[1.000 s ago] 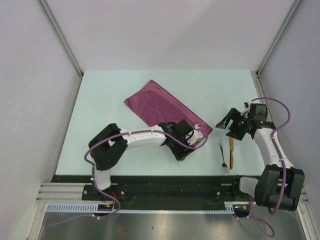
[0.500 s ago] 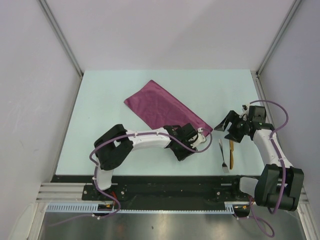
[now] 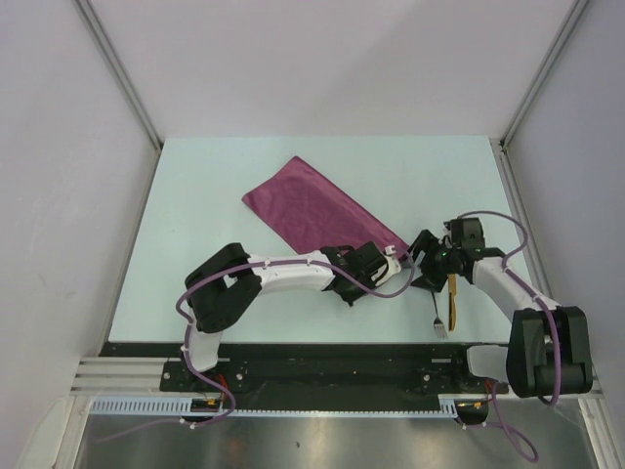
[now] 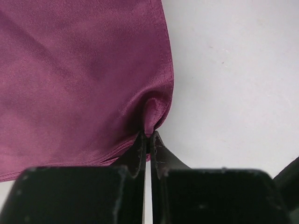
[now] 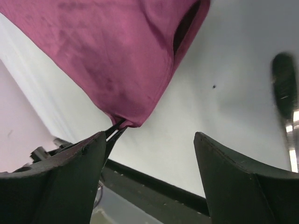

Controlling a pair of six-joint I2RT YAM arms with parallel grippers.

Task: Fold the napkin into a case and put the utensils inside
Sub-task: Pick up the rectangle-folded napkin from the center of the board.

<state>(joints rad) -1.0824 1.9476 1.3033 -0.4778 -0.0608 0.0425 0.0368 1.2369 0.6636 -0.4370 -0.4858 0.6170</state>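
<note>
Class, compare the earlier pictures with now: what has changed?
The left fingers closed on the napkin's near corner. The right fingers, open, swung left toward that corner. Napkin, silver utensil and gold utensil stayed put.

Pale mint table [image 3: 205,205], cloth and cutlery on top.
Laid flat on a slant across the middle, a plum-magenta case [image 3: 312,205] (near-right corner puckered up); to its right, toward the near edge, silver piece [image 3: 437,315] and golden piece [image 3: 451,298] side by side.
</note>
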